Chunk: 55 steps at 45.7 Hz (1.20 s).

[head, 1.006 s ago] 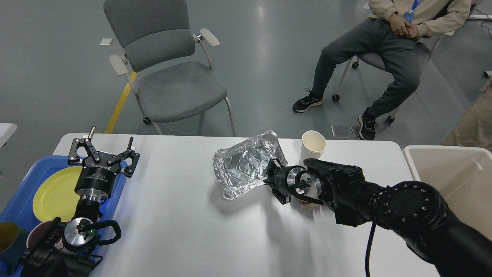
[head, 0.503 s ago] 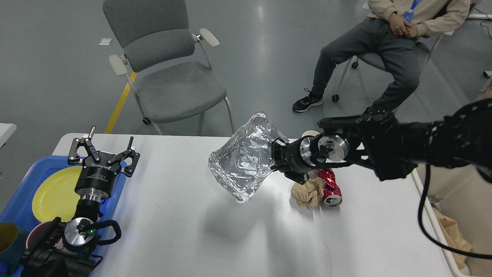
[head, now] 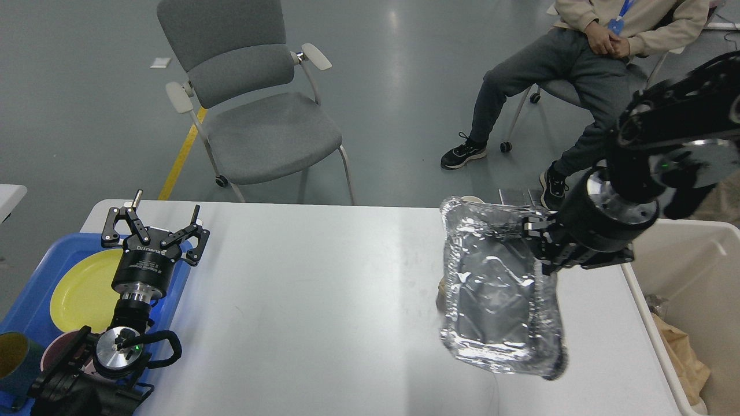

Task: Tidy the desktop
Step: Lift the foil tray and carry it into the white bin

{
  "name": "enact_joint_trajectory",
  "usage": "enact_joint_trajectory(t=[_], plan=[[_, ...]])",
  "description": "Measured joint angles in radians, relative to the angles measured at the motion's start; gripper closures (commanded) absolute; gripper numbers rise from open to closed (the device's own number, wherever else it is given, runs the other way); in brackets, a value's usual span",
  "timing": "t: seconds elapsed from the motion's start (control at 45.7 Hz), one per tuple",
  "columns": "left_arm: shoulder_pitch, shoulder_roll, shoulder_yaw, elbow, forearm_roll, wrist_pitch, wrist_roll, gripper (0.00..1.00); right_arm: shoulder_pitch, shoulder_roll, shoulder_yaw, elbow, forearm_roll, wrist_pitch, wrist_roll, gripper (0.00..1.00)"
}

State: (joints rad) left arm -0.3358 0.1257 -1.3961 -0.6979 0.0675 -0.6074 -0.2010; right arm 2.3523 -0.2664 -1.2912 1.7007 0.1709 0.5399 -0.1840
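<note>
Table (head: 324, 300): large white top with rounded corners, filling the lower middle of the head view; most of its surface is bare.
Right claw (head: 540, 248): raised above the right end of the table, pointing down; its fingers are clamped on the right rim of a foil tray.
Foil tray (head: 497, 294): crumpled aluminium tray, held off the table and tilted so its inside faces the camera; it hangs down from the grip, and its lower edge is over the table's right part.
Paper cup (head: 469, 200): only a sliver of white rim shows just behind the tray's top left corner.
Brown scrap (head: 441, 289): a small brownish bit peeks out at the tray's left edge; what it is cannot be told.
Left claw (head: 156, 228): fingers spread wide, holding nothing, hovering over the far edge of the blue tray at the table's left end.
Blue tray (head: 29, 300): on the left end of the table, carrying a yellow plate (head: 84, 292); a dark teal cup (head: 14, 364) and a pinkish dish (head: 58, 355) sit at its near end.
Cream bin (head: 688, 271): just beside the table's right edge, brown crumpled paper (head: 682, 361) inside.
Grey chair (head: 254, 110): empty, behind the table.
Seated person (head: 578, 63): at upper right, well apart from the table.
</note>
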Motion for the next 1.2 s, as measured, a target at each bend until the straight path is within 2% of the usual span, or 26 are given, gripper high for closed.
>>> enact_joint_trajectory(t=[0.087,0.197,0.459,0.612,0.831,0.962,1.049,1.202], plan=[[0.000,0.000,0.000,0.000,0.000,0.000,0.000,0.04,0.048,-0.003,-0.107,0.019,-0.079,0.038,0.084,1.00],[0.000,0.000,0.000,0.000,0.000,0.000,0.000,0.04,0.065,-0.006,-0.187,0.023,-0.126,0.049,0.136,1.00],[0.000,-0.001,0.000,0.000,0.000,0.000,0.000,0.04,0.060,-0.051,-0.219,0.010,-0.153,0.049,0.144,1.00],[0.000,-0.001,0.000,0.000,0.000,0.000,0.000,0.04,-0.021,-0.155,-0.255,-0.079,-0.177,0.041,0.135,1.00],[0.000,-0.001,0.000,0.000,0.000,0.000,0.000,0.04,-0.326,-0.374,-0.246,-0.436,-0.194,0.035,0.131,1.00],[0.000,-0.001,0.000,0.000,0.000,0.000,0.000,0.04,-0.567,-0.475,-0.142,-0.697,-0.195,0.012,0.133,1.00],[0.000,-0.001,0.000,0.000,0.000,0.000,0.000,0.04,-0.746,-0.507,-0.045,-0.855,-0.196,-0.024,0.133,1.00],[0.000,-0.001,0.000,0.000,0.000,0.000,0.000,0.04,-1.116,-0.497,0.123,-1.112,-0.183,-0.176,0.132,1.00]])
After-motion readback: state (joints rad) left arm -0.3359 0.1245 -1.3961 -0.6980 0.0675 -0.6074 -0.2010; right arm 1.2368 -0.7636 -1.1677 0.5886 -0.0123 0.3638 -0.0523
